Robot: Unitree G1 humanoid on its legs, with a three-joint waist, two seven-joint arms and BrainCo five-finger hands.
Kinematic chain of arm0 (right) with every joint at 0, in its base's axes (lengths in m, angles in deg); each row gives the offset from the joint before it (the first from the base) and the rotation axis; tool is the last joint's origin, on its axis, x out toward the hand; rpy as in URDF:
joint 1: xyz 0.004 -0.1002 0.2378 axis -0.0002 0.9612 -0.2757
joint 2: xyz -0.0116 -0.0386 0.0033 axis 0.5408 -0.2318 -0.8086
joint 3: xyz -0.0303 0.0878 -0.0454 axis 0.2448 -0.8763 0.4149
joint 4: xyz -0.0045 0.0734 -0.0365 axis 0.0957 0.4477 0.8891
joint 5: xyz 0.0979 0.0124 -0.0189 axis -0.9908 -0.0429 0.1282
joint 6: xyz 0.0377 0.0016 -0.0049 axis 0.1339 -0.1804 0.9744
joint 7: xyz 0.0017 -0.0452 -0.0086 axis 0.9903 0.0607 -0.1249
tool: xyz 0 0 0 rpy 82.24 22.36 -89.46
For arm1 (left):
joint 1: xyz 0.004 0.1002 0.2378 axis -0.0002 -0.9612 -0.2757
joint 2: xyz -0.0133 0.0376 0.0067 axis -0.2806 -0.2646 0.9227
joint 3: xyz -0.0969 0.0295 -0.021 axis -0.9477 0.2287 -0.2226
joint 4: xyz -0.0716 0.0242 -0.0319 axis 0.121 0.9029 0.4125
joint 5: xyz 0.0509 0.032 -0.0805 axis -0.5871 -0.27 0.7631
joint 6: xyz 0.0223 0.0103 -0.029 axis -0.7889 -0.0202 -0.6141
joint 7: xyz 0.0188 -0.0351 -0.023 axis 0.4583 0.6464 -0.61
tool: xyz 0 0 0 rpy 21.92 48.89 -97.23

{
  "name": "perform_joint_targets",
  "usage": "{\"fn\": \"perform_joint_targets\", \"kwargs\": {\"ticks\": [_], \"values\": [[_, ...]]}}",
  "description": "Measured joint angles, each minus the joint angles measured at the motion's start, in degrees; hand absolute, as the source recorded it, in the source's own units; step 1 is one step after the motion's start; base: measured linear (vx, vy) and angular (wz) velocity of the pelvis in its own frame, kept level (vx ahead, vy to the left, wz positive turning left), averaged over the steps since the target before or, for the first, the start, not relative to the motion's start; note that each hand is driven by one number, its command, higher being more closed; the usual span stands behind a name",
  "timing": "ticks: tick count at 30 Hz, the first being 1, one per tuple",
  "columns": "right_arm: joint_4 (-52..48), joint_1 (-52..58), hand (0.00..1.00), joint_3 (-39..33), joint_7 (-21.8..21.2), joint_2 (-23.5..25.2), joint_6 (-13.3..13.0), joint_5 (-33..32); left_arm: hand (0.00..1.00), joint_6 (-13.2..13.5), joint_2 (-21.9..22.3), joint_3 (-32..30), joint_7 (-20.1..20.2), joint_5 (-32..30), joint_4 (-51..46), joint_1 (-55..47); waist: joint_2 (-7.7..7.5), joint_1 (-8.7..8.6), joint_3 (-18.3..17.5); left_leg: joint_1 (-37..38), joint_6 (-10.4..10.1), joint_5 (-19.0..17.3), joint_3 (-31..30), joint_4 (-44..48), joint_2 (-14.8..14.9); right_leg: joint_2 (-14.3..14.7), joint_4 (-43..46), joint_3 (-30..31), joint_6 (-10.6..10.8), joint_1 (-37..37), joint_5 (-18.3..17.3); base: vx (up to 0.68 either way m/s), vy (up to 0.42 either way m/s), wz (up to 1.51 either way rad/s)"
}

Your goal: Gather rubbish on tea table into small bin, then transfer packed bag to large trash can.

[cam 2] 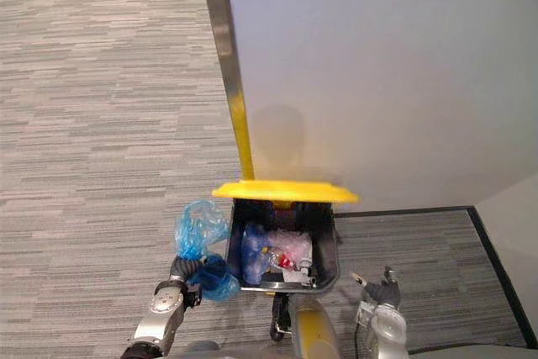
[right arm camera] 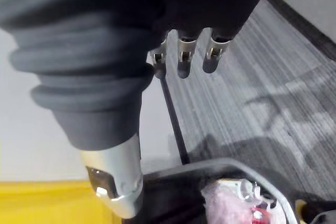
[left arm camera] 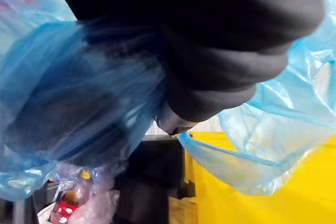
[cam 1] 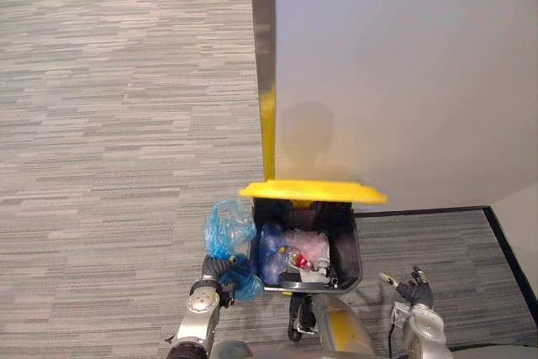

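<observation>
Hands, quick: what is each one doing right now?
Left hand: closed on the blue bag.
Right hand: open, holding nothing.

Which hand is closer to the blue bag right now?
Left. The left hand is touching the blue bag, which drapes around it by the large trash can's left side. The right hand hangs open on the can's other side, apart from the bag.

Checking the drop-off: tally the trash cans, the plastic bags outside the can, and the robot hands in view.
Black trash can with raised yellow lid: 1
Blue plastic bag beside it: 1
Left hand and right hand: 2
Total: 4
</observation>
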Motion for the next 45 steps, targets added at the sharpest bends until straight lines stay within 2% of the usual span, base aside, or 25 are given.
{"fn": "perform_joint_targets", "kwargs": {"ticks": [3, 6, 9, 10, 13, 15, 18, 19, 20, 21, 22, 23, 24, 25, 26, 28, 30, 34, 38, 42, 45], "values": [[0.08, -1.28, 0.0, 6.21, -0.3, 0.48, -0.03, 0.14, 1.0, 0.0, -1.11, 0.02, 0.0, 0.01, -0.11, -2.04, -0.12, 0.28, -1.98, -2.34, 0.0, 0.01, 0.66, -0.66, 0.41, 0.8, -1.84, -0.13, 0.33, -1.89, 1.48, -0.06, -0.014, 0.01], [-0.23, -3.56, 0.0, 11.97, -1.29, 0.39, -0.04, 0.8, 1.0, 0.02, -1.59, 0.06, -0.03, 0.01, -1.29, -2.11, -0.14, 0.75, -2.36, -4.54, -0.04, 0.36, 1.18, -2.26, 0.91, 0.96, -3.1, -0.88, 0.08, -4.08, 2.44, -0.08, -0.055, 0.09], [-2.0, -6.4, 0.0, 16.8, -1.69, 0.24, -0.09, 1.17, 1.0, 0.07, -1.35, 0.4, -0.18, 0.04, -2.45, -1.24, -0.22, 1.75, -2.42, -6.77, -0.09, 3.38, 1.04, -4.62, 0.96, 1.21, -5.83, -0.9, 1.0, -5.39, 4.03, -0.09, -0.115, 0.24], [-3.63, -7.65, 0.0, 18.55, -1.92, 0.21, -0.13, 1.18, 1.0, 0.1, -1.28, 0.6, -0.23, 0.04, -3.13, -1.23, -0.25, 1.75, -2.41, -7.51, -0.13, 4.21, 0.79, -5.11, 1.01, 1.44, -7.08, -0.91, 0.5, -5.45, 4.69, -0.1, -0.139, 0.37], [-7.02, -12.7, 0.0, 21.49, -2.06, -0.34, -0.43, 1.08, 1.0, 0.34, -1.24, 0.76, -0.5, 0.13, -4.62, -1.06, -0.42, 2.54, -2.31, -10.73, -0.55, 4.71, 0.33, -2.44, 1.01, 1.51, -8.52, -1.31, 0.42, -6.38, 5.72, -0.1, -0.076, 0.15], [-7.59, -18.87, 0.0, 23.09, -1.93, -2.61, -1.07, 1.07, 1.0, 0.98, -0.8, 1.3, -1.59, 1.01, -5.42, -0.63, -0.57, 3.62, -1.98, -12.11, -3.18, 6.59, -0.14, -3.46, 1.05, 1.66, -9.5, -1.36, 0.53, -7.47, 6.46, -0.11, -0.062, 0.05], [-7.64, -25.1, 0.0, 23.04, -0.98, -6.33, -1.18, 0.98, 1.0, 2.12, -0.88, 2.13, -2.42, 2.5, -7.24, -0.26, -1.44, 3.64, -1.31, -15.15, -3.74, 6.96, -0.13, -3.14, 0.79, 1.63, -11.4, -1.45, 1.08, -8.86, 6.81, -0.14, -0.05, 0.31], [-7.67, -26.59, 0.0, 23.07, -0.93, -8.32, -1.2, 0.88, 1.0, 2.37, -0.85, 2.49, -2.7, 2.65, -7.83, 0.08, -1.44, 4.0, -0.98, -17.1, -3.04, 7.35, -0.33, -2.78, 0.97, 1.81, -12.58, -1.97, 1.88, -9.14, 7.22, -0.17, -0.03, 0.28], [-7.72, -27.45, 0.0, 23.07, -0.88, -9.7, -1.18, 0.69, 1.0, 2.6, -0.6, 2.76, -2.76, 2.83, -8.05, -0.01, -0.6, 4.76, -0.55, -17.63, -1.37, 6.61, -0.64, -3.82, 2.26, 2.34, -11.03, -2.15, 1.11, -9.86, 7.86, -0.13, -0.127, 0.67], [-8.13, -29.43, 0.0, 22.43, -0.49, -13.19, -1.32, 0.5, 1.0, 3.24, -1.05, 2.79, -2.75, 3.47, -9.05, 1.51, -2.91, 3.92, 0.52, -17.13, -6.11, 4.27, -3.46, -8.21, 0.31, 1.8, 0.54, 6.67, -1.86, -12.67, 5.65, -0.05, -0.158, 0.71], [-7.96, -30.3, 0.0, 22.34, 0.02, -14.29, -1.33, 0.38, 1.0, 3.29, -1.56, 2.53, -2.82, 3.57, -8.72, 2.15, -4.43, 4.0, 1.47, -16.99, -7.13, 4.8, -3.9, -7.32, -0.76, 1.08, 0.69, 6.3, -5.62, -13.35, 7.03, -0.03, -0.177, 0.82], [-7.61, -32.22, 0.0, 22.34, 0.11, -16.25, -1.33, 0.14, 1.0, 3.22, -1.65, 2.53, -3.05, 4.0, -8.64, 3.18, -3.73, 4.3, 2.36, -19.92, -7.51, 4.56, -5.57, -3.24, -1.29, 0.82, -1.75, 4.55, -4.17, -13.37, 7.53, -0.03, -0.055, 0.33], [-7.0, -33.99, 0.0, 22.36, 0.13, -17.7, -1.31, -0.2, 1.0, 3.29, -1.93, 2.6, -3.09, 4.47, -8.61, 3.24, -3.5, 4.79, 2.41, -22.98, -7.21, 3.7, -6.55, 1.62, -2.36, 0.78, -6.08, 2.95, -2.79, -13.38, 9.57, -0.08, 0.011, 0.29], [-6.28, -35.72, 0.0, 22.35, 0.13, -19.07, -1.28, -1.03, 1.0, 3.27, -2.35, 2.76, -3.23, 4.61, -8.49, 3.24, -3.94, 4.61, 2.73, -24.1, -6.51, 3.32, -6.39, 3.42, -4.24, 0.79, -10.1, 2.62, -3.16, -12.81, 13.15, -0.07, 0.042, 0.21], [-5.39, -36.44, 0.0, 22.38, 0.13, -20.2, -1.3, -1.14, 1.0, 3.28, -2.23, 2.88, -3.26, 4.61, -8.35, 3.24, -3.89, 4.6, 2.84, -23.76, -5.59, 2.85, -6.25, 2.92, -4.75, 0.76, -11.05, 2.56, -3.44, -12.62, 14.38, -0.06, 0.039, 0.22], [-2.7, -38.98, 0.0, 22.44, 0.11, -21.65, -1.19, -1.58, 1.0, 3.31, -2.37, 2.84, -3.78, 4.61, -8.26, 3.27, -3.68, 4.73, 3.36, -23.29, -4.66, 2.15, -6.43, 1.88, -5.26, 0.64, -11.72, 2.52, -3.09, -12.63, 15.27, -0.06, 0.057, 0.03], [-1.62, -40.14, 0.0, 22.64, 0.06, -22.15, -1.1, -1.74, 1.0, 3.37, -2.9, 2.85, -3.77, 4.62, -7.61, 3.46, -3.6, 4.68, 3.74, -23.49, -4.76, 1.97, -6.33, 1.8, -5.59, 0.47, -12.34, 2.66, -2.49, -12.62, 15.73, -0.1, 0.085, -0.09], [0.68, -40.73, 0.0, 22.84, 0.02, -22.47, -1.07, -3.16, 1.0, 3.56, -4.19, 2.99, -3.79, 5.13, -7.48, 3.36, -3.24, 4.69, 4.05, -23.6, -3.4, 3.04, -5.96, -0.74, -6.12, 0.55, -15.55, 4.61, 0.06, -11.64, 17.6, -0.07, 0.038, 0.0], [2.97, -42.4, 0.0, 23.0, -0.01, -23.54, -1.06, -3.48, 1.0, 3.83, -5.77, 4.18, -3.86, 6.78, -7.64, 3.67, -2.96, 4.61, 4.24, -22.63, -4.19, 5.21, -6.9, -4.88, -6.14, 0.69, -18.61, 4.06, 0.01, -10.65, 18.69, 0.01, -0.018, 0.12], [4.29, -44.05, 0.0, 24.58, 0.0, -25.64, -1.08, -3.86, 1.0, 4.26, -6.47, 6.49, -3.84, 8.24, -9.7, 6.84, -2.82, 4.42, 5.2, -22.07, -4.84, 5.63, -8.78, -5.19, -5.91, 0.48, -18.66, 2.33, -0.17, -10.22, 18.89, 0.06, -0.048, 0.15], [4.28, -44.4, 0.0, 24.88, 0.01, -25.78, -1.1, -3.85, 1.0, 4.98, -6.77, 7.64, -3.81, 9.35, -13.88, 8.48, -2.87, 3.53, 5.99, -21.72, -5.23, 5.86, -9.35, -5.73, -6.05, 0.24, -18.86, 1.99, -1.05, -9.52, 19.41, 0.06, -0.016, 0.11]]}}
